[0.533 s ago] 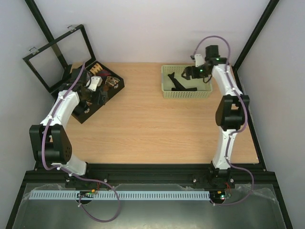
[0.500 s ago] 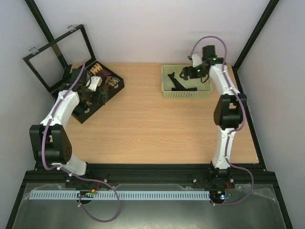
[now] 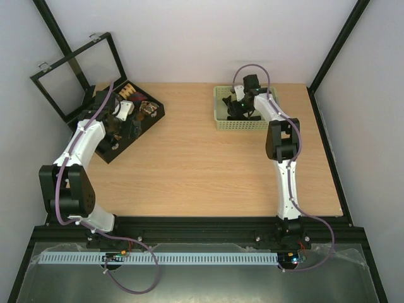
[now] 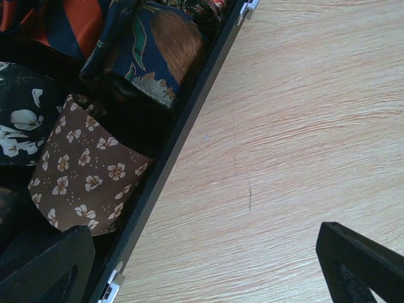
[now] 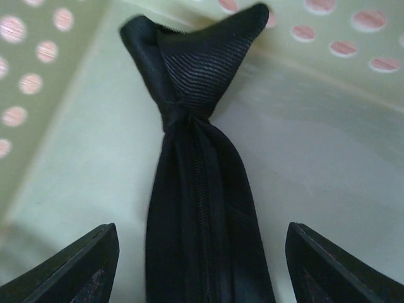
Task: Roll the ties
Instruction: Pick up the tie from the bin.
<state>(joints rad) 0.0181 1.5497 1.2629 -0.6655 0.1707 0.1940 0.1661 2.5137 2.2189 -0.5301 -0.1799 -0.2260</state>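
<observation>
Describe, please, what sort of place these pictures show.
Most likely a robot lab test cell: two arms are mounted on a black frame along the front of a wooden table, plain white walls and black frame posts close it in, and the props are a green basket and a box of ties.

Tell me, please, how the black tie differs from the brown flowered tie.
Pattern: the black tie is plain, while the brown tie bears small pale flowers.
Place: the black tie lies in the green basket, and the brown tie sits in the black box.
Pose: the black tie runs out long, twisted near its end, whereas the brown tie is tucked compactly among other ties.
Both are soft fabric.
</observation>
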